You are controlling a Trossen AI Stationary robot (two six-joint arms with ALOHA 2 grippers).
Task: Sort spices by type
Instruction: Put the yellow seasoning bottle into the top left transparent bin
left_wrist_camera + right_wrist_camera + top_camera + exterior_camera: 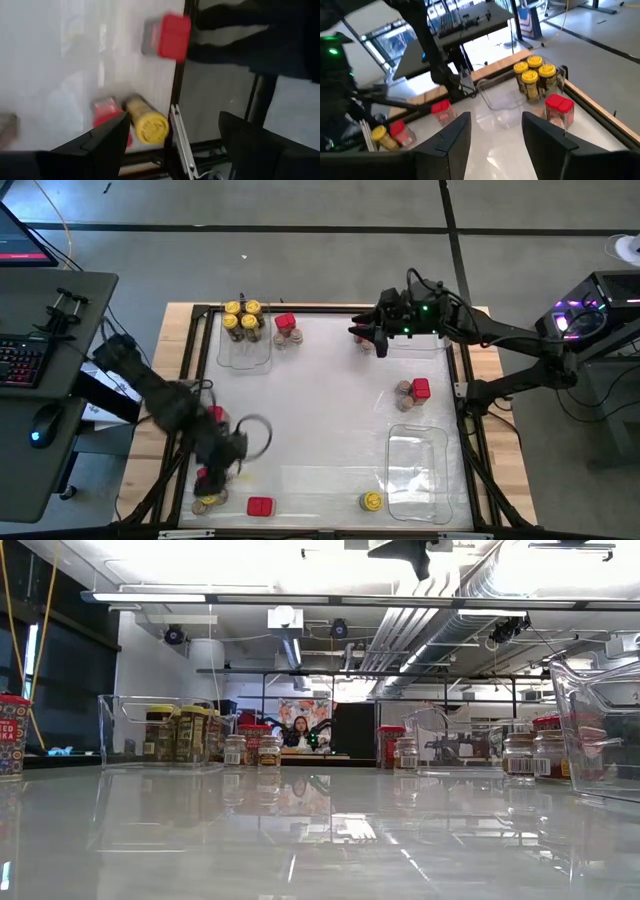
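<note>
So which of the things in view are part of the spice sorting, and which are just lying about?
Part of the job:
- four yellow-lidded jars in the far-left tray
- red-topped boxes
- lone yellow-lidded jar at the near edge
- tan-lidded jar
- left gripper, open
- right gripper

Lying about:
- keyboard
- mouse

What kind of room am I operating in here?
Most likely a robotics lab or workshop. The low view shows bare ceiling ducts and a person seated far behind the table. The high view shows a keyboard on a desk beside it.
</note>
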